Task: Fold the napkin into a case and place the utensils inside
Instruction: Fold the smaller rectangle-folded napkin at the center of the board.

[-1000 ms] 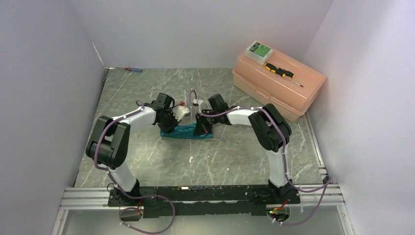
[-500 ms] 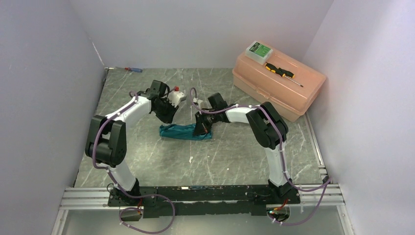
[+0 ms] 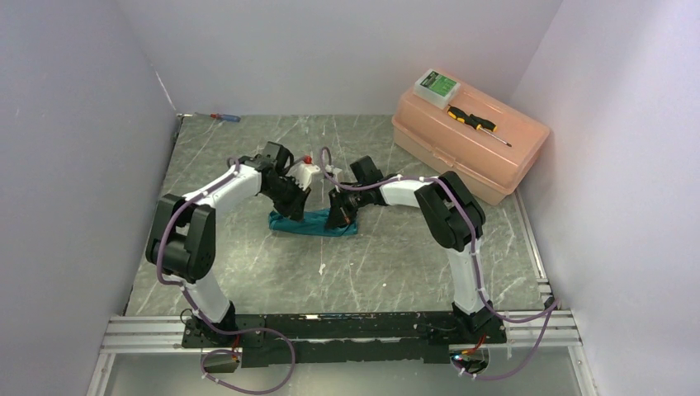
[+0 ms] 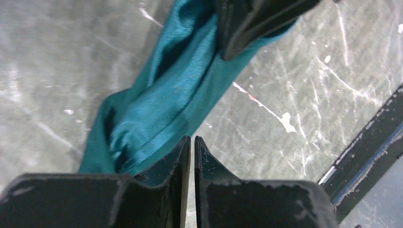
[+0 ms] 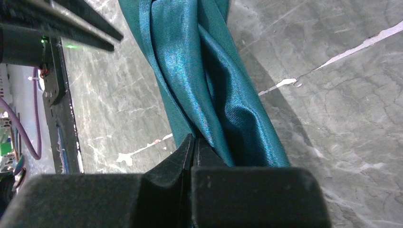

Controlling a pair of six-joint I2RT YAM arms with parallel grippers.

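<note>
The teal napkin [image 3: 314, 223] lies bunched into a long narrow strip on the marble table, not a flat case. My left gripper [image 3: 295, 198] hovers over its left end, shut and empty; in the left wrist view its tips [image 4: 192, 142] sit just past the napkin [image 4: 176, 95]. My right gripper [image 3: 338, 216] is at the right end, its jaws [image 5: 192, 140] shut where the folds of the napkin [image 5: 214, 95] converge. The right gripper's fingers [image 4: 247, 21] show at the top of the left wrist view. No utensils are in view.
A peach toolbox [image 3: 470, 140] stands at the back right with a green-and-white box [image 3: 436, 84] and a yellow-and-black screwdriver [image 3: 479, 124] on its lid. A red-and-blue screwdriver [image 3: 223, 117] lies at the back left corner. Walls close in on three sides.
My left gripper left the napkin's left end, swung back and up, then came back toward the napkin. The right gripper and the napkin stayed put.
</note>
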